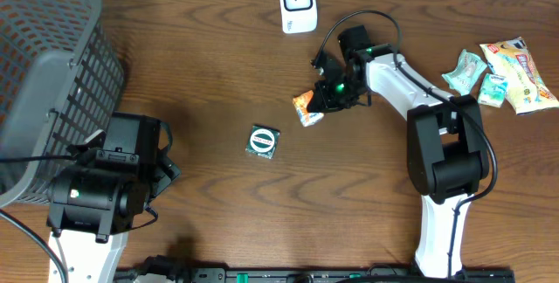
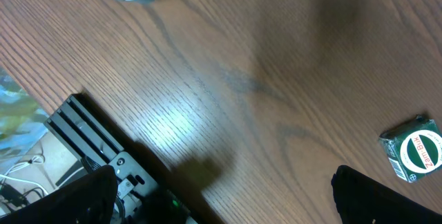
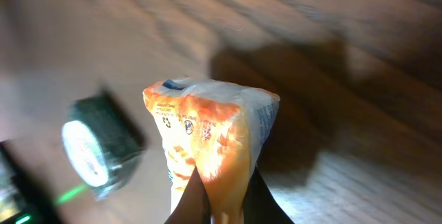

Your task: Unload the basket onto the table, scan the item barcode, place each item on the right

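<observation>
An orange and white snack packet [image 1: 306, 106] [image 3: 210, 137] sits near the table's middle, pinched by my right gripper [image 1: 325, 96] [image 3: 222, 207], which is shut on its edge. In the right wrist view the packet rises between the dark fingers [image 3: 190, 203] with small printed marks on its upper left face. A white barcode scanner [image 1: 298, 3] stands at the table's far edge, apart from the packet. My left gripper [image 2: 221, 203] hangs open over the near left of the table, nothing between its fingers [image 2: 387, 196]. A green wrapped packet with a round white label [image 1: 262, 141] [image 2: 414, 148] [image 3: 97, 148] lies between the arms.
A grey mesh basket [image 1: 44, 73] fills the left side. Several snack packets [image 1: 502, 73] lie at the far right. A black rail [image 2: 103, 148] runs along the table's near edge.
</observation>
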Tool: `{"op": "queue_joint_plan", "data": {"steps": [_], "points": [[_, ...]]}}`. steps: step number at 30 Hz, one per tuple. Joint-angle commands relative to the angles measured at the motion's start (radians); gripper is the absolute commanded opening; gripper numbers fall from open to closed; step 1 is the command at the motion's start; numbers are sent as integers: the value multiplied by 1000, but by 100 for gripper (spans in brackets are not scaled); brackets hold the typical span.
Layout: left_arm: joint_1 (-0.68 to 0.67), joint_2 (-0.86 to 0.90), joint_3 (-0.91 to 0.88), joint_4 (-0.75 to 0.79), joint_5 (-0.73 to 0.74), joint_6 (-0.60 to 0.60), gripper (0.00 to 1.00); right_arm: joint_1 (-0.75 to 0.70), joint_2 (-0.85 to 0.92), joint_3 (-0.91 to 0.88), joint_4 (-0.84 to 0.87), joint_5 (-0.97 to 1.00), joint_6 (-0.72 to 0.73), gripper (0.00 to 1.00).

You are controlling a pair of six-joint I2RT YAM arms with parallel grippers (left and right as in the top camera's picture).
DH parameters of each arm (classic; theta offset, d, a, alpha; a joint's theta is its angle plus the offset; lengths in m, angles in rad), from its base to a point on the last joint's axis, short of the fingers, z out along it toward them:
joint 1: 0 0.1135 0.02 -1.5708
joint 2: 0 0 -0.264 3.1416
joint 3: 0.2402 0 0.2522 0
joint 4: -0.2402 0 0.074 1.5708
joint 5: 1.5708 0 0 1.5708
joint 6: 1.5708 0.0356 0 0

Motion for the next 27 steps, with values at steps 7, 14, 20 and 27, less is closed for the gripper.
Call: {"op": "queue_joint_plan", "data": {"steps": [7, 14, 20, 27], "points": [[4, -5, 19, -3, -16, -9, 98, -120, 13, -6, -98, -617, -259, 1], [4, -5, 19, -3, -16, -10, 97, -157, 13, -6, -203, -800, -381, 1], [4, -5, 19, -3, -16, -10, 98, -160, 13, -6, -245, -901, -426, 1], [4, -5, 19, -3, -16, -10, 98, -170, 13, -6, -301, -924, -563, 1]]}}
